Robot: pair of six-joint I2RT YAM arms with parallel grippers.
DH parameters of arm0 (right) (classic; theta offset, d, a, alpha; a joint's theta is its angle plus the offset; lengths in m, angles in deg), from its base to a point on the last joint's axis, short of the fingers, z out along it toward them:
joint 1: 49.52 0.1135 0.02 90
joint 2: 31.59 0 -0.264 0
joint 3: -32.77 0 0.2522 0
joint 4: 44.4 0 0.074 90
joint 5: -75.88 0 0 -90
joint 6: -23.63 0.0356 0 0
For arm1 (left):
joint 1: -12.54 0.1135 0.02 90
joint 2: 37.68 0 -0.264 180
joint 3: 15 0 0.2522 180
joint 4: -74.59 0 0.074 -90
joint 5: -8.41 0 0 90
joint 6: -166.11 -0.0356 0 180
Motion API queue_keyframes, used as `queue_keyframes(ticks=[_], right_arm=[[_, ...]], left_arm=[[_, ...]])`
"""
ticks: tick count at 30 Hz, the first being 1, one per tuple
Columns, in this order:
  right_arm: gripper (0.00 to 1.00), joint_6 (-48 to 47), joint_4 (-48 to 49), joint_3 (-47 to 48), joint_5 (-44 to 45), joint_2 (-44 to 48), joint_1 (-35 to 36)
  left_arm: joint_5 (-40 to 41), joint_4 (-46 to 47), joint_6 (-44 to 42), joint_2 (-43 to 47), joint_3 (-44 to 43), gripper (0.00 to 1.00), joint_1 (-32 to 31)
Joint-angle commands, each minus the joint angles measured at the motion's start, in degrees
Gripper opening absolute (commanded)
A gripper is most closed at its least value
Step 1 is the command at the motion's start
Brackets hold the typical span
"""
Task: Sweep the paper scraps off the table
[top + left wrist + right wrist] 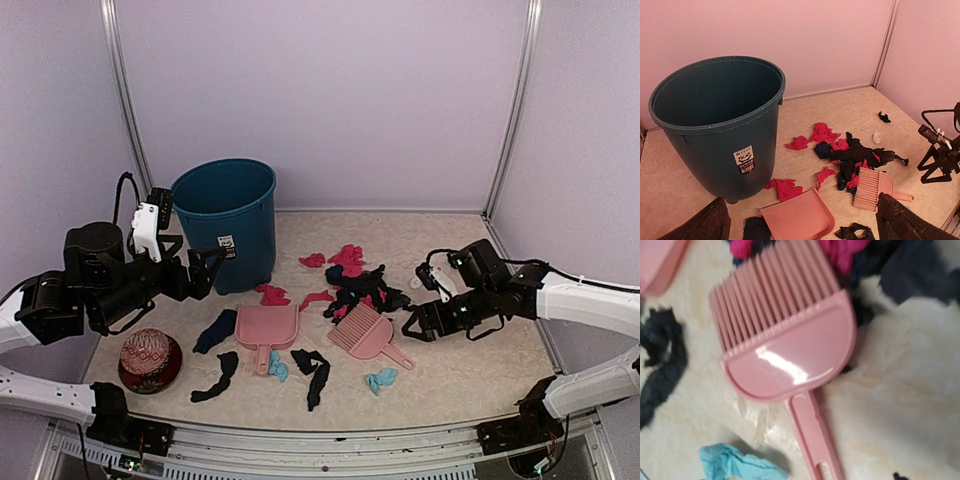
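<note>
Surface [470, 375]: beige, marbled, with lilac walls [320, 100] behind and at both sides.

Paper scraps [355, 285]: you have the main heap, black and magenta tangled together, near the middle of the surface, right of the bin. Loose pieces lie around it:
- a magenta piece [312, 260] just left of the heap and another [272, 295] at the foot of the bin
- a dark blue piece [215, 331] touching the left side of the dustpan
- two black twists [215, 378] [313, 372] toward the near edge
- two teal bits [277, 368] [381, 379], one beside the dustpan's handle and one beside the brush's handle
- one white scrap [876, 136] right of the heap

Bin [228, 220]: dark teal, upright, at the back left, label facing front.

Dustpan [265, 325]: pink, flat on the surface in front of the bin.

Brush [365, 335]: pink, lying flat, teeth against the heap, handle pointing to the near right.

Ball [150, 352]: red patterned, sitting in a dark bowl [150, 380] at the near left.

Left gripper [208, 268]: spread wide, holding nothing, raised beside the bin.

Right gripper [412, 325]: close to the brush's right side, with its wrist camera looking straight down on the brush. Its jaws are mostly open; you cannot tell from these views whether they are moving.
</note>
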Motion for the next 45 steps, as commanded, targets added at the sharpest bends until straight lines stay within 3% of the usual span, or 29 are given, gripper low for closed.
queue_keyframes(ticks=[1, 15, 31, 45], right_arm=[[0.76, 1.4, 0.1, -0.5, 4.2, -3.7, 4.2], [0.66, -0.7, 2.4, 0.6, 15.6, -16.2, 14.5], [0.59, 0.2, 4.6, 4.4, 22.4, -17.7, 15.1], [0.5, -1.8, 7.1, 4.6, 20.8, -23.2, 17.3]], left_arm=[[0.3, -1.3, 0.8, -0.1, -0.2, 0.99, 0.2], [-0.7, -1.5, 1.1, 0.0, 0.1, 0.99, -0.2], [0.2, -1.7, 1.0, -1.3, -0.1, 0.99, -0.2], [0.6, -2.0, 0.9, -0.8, -0.1, 0.99, -0.2]])
